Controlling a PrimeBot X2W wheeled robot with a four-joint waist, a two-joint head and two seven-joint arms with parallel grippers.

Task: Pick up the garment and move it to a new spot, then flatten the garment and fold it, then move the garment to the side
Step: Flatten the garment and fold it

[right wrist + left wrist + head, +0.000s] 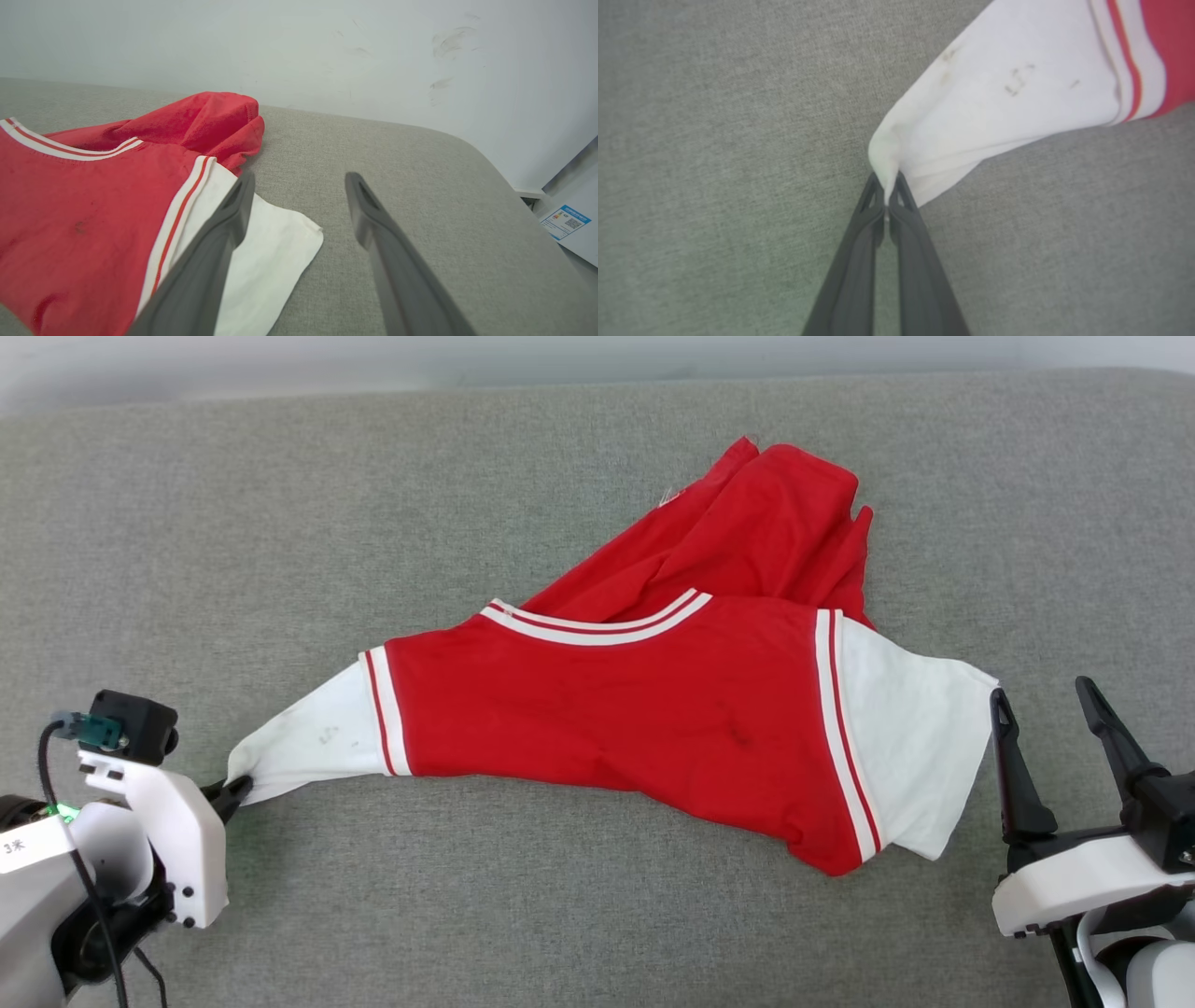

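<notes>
The garment [635,709], a red jersey T-shirt with white sleeves and red-and-white stripe trim, lies crumpled across the middle of the grey cushion. Its red body is bunched toward the far side. My left gripper [235,791] is shut on the tip of the garment's left white sleeve [994,107], which is pulled taut into a point; the left wrist view shows the left gripper [888,179] with white cloth pinched between its fingertips. My right gripper [1044,695] stands open just right of the other white sleeve [275,252]. Nothing sits between the right gripper's [299,179] fingers.
The grey cushion [280,523] reaches a pale wall [299,46] at the back. Its rounded right corner [486,158] drops off to the floor, where a white sheet with a blue label [567,221] lies.
</notes>
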